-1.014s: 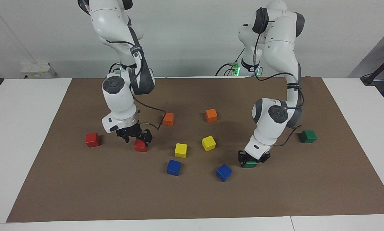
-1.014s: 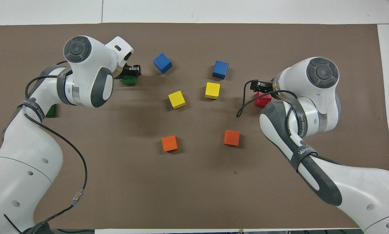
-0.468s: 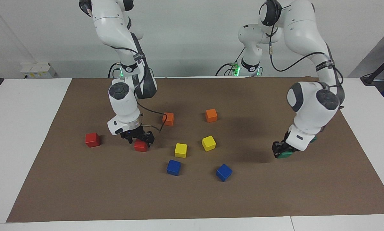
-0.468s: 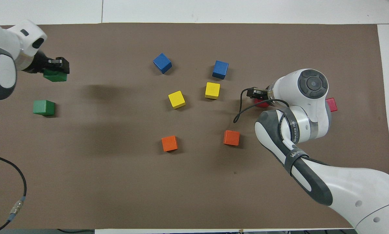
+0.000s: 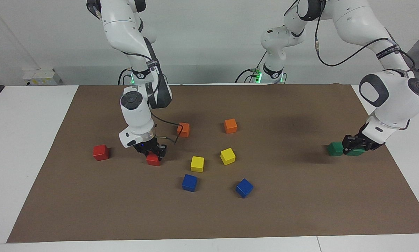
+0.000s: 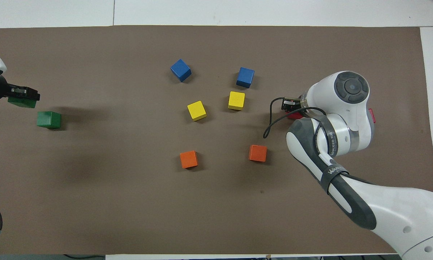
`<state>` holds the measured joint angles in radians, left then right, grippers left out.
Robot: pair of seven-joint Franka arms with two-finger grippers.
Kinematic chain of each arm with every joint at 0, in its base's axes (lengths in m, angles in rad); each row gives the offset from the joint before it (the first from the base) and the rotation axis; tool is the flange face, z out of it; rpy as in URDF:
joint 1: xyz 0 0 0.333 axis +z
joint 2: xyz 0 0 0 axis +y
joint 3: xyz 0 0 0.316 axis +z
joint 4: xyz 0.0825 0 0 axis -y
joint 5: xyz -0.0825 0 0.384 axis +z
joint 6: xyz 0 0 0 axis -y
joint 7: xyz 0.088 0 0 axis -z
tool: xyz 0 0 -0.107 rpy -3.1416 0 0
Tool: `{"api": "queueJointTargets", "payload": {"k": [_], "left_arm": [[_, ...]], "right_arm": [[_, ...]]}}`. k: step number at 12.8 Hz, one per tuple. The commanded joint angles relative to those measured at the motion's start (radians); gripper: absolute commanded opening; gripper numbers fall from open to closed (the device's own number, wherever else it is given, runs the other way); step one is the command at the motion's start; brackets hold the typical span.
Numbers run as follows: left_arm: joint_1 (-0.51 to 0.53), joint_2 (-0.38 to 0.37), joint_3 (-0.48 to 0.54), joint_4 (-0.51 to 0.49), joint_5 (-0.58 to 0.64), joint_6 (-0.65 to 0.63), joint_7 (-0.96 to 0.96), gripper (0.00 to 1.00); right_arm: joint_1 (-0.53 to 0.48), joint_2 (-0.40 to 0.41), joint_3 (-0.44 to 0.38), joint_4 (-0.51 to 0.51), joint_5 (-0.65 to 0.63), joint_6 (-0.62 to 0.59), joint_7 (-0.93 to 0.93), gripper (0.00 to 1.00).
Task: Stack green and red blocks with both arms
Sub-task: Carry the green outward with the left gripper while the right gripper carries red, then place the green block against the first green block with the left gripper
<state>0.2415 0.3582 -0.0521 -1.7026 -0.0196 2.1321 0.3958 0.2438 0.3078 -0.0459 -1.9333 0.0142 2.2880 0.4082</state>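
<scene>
Currently, the left gripper (image 5: pixel 357 145) is gripping a green block (image 5: pixel 355 152) at the right edge of the facing view, and the decisive relation is lateral: the second green block (image 5: pixel 335 148) is lying on the brown mat (image 5: pixel 300 217) directly beside the carried one, toward the frame centre. In the overhead view the carried block (image 6: pixel 21 103) is appearing at the far left edge, slightly above and left of the resting one (image 6: pixel 48 119). Whether the carried block is raised high enough to pass over the resting block's top is probably not decidable from these angles. The left arm is reaching out from its base at the upper right of the facing view, elbow high, wrist angled down and inward. As a judgement, the next motion requires a short shift toward frame centre, then a descent.

The right gripper (image 5: pixel 153 151) is standing clenched on a red block (image 5: pixel 153 160) at the left centre of the facing view, the block appearing to rest on the mat. The other red block (image 5: pixel 100 152) is lying farther left in that frame, well apart, and only its edge is showing past the right arm's wrist in the overhead view. The right forearm is pointing nearly straight down.

All cubes being equal-sided, no long axis is applying. Each arm is nearer its own colour pair.
</scene>
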Motion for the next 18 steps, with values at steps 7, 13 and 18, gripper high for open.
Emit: {"api": "queueJointTargets", "payload": {"k": [7, 13, 18], "left_arm": [[0.010, -0.085, -0.009, -0.207, 0.010, 0.132, 0.129, 0.00], [0.036, -0.107, -0.009, -0.282, 0.010, 0.219, 0.121, 0.00], [0.036, -0.107, -0.009, -0.285, 0.010, 0.223, 0.112, 0.00]], "right_arm": [[-0.308, -0.150, 0.001, 0.102, 0.003, -0.282, -0.613, 0.13], [-0.374, -0.184, 0.000, -0.053, 0.003, -0.114, -0.709, 0.13], [-0.374, -0.191, 0.000, -0.116, 0.003, -0.048, -0.779, 0.13]]}}
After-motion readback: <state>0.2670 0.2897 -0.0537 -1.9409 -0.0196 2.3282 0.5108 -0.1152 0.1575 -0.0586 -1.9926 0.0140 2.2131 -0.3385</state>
